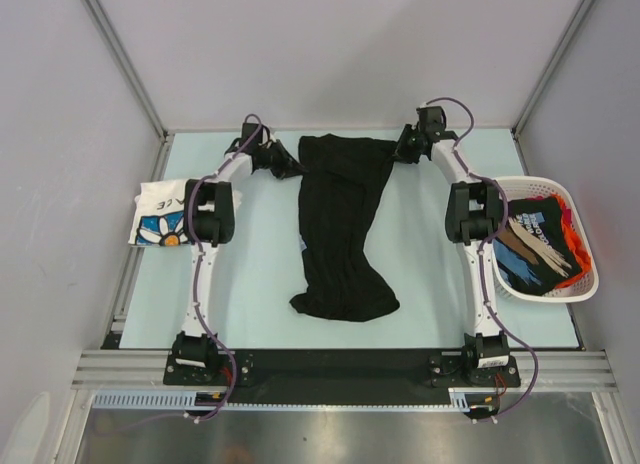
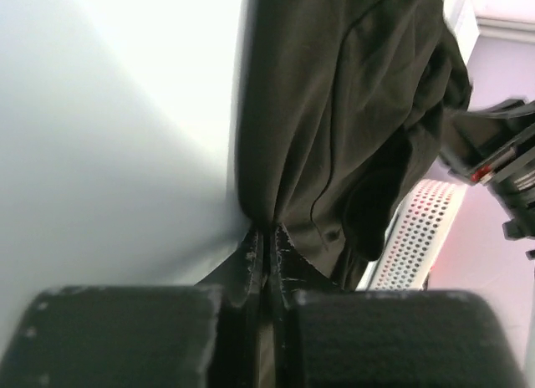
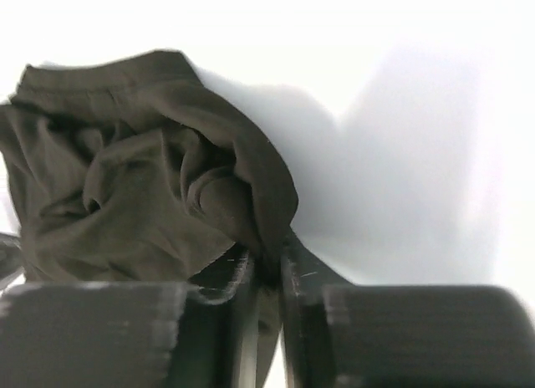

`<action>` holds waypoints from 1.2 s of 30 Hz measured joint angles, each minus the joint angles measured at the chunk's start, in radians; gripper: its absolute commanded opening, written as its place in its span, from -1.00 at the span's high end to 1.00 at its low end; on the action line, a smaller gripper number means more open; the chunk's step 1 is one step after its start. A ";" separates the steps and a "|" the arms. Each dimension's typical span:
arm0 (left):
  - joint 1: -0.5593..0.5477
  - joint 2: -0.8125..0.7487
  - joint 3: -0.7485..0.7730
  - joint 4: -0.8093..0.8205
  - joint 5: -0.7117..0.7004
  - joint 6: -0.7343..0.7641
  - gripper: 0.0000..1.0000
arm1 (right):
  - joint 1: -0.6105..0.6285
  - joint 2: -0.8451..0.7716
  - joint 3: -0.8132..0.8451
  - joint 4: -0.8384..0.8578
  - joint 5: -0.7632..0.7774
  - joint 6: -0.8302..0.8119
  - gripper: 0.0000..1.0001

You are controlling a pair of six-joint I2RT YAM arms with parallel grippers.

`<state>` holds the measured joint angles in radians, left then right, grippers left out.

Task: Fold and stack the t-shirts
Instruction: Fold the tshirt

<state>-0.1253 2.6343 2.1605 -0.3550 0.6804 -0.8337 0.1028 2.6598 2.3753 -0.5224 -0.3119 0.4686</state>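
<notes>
**Bunched cloth and slender holds: a slip or a crooked spread is the risk**

The black t-shirt [image 1: 340, 234] is laid lengthways down the middle of the bench [image 1: 255, 284]. It is gathered into a narrow, creased band and held at both ends of its far edge. The greatest risk is judged to be an uneven spread. So much cloth is rucked between the two holds that, if the corners are drawn apart or lifted, creases may be dragged along rather than flattened, and a crooked fold would follow.

A second risk is judged to lie in the grips themselves. The left end effector [image 2: 266, 237] is seen closed tight on a thin edge of the black cloth. The right end effector [image 3: 267, 262] is seen clamped on a thicker wad, with a narrow gap left between its fingers. Under tension the thin hold may be lost by slipping, and more layers than intended may be caught in the bulky one.

Around the work, the white slotted basket [image 1: 597, 276] is set at the right edge of the bench, just beside the right arm, and dark and orange t-shirts [image 1: 535, 249] are heaped in it. The white printed t-shirt [image 1: 158, 219] is laid folded at the left edge, partly covered in the overhead view by the left arm's elbow. Neither is placed in the way of the black t-shirt, though either could be struck by a wide outward sweep of the arm beside it.
</notes>
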 measured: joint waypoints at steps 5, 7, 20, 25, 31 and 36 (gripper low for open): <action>0.000 -0.043 -0.018 0.010 0.023 0.029 -0.99 | 0.006 0.026 0.047 0.067 0.001 0.030 -0.42; -0.001 -0.120 -0.069 0.011 -0.019 0.071 -1.00 | 0.005 0.019 0.043 0.085 -0.008 0.033 -0.58; -0.014 -0.156 0.086 0.126 0.036 0.038 -0.03 | -0.038 -0.281 -0.235 0.018 0.035 -0.029 -0.68; -0.054 -0.008 0.165 0.140 0.095 -0.023 -0.37 | -0.052 -0.326 -0.240 -0.007 0.047 -0.052 -0.68; -0.097 0.030 0.121 0.091 0.117 -0.034 -0.19 | -0.052 -0.367 -0.317 -0.031 0.053 -0.059 -0.66; -0.108 0.030 0.121 0.103 0.144 -0.040 0.30 | -0.051 -0.370 -0.360 -0.038 0.053 -0.059 -0.65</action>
<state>-0.2333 2.6644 2.2810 -0.2523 0.8242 -0.8742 0.0513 2.2898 2.0155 -0.5602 -0.2592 0.4099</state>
